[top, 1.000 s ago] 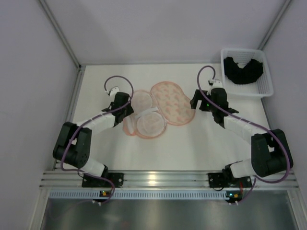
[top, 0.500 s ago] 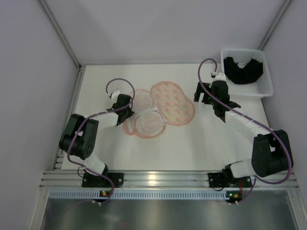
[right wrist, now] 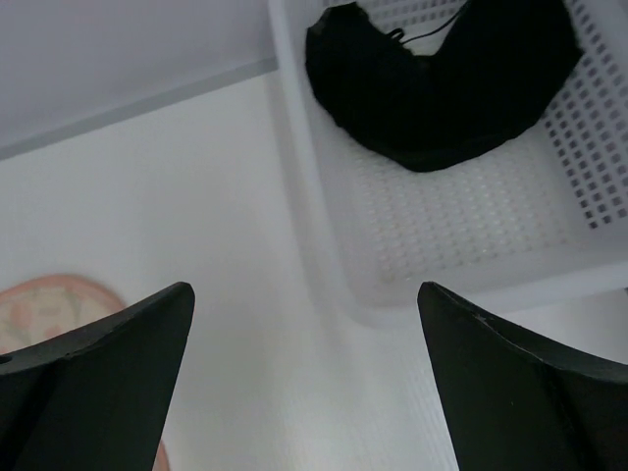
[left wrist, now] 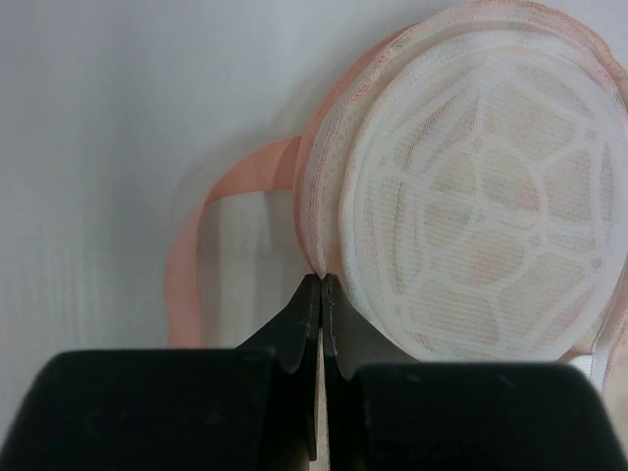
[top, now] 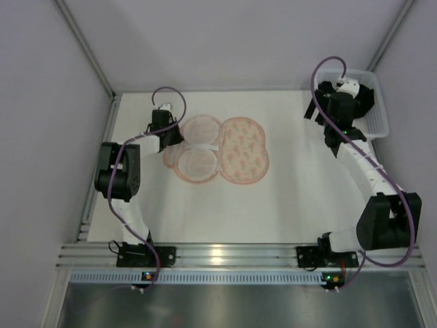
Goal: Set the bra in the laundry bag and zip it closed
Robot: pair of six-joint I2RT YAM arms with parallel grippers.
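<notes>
Two changes since a second ago: the left gripper (left wrist: 320,287) has pinched shut at the 9 o'clock rim of the laundry bag (top: 242,150), now square mid-table. The right gripper (right wrist: 304,294), fingers wide, is at 2 o'clock over the basket (right wrist: 304,196), its arm half-hiding the bra (right wrist: 442,88).

Left jaws closed onto laundry bag (top: 244,150) rim; right arm (top: 362,160) swung over to basket (right wrist: 461,231).

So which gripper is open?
The right gripper, near the white basket: it stands wide open; the left gripper is shut at the rim of the laundry bag.
</notes>
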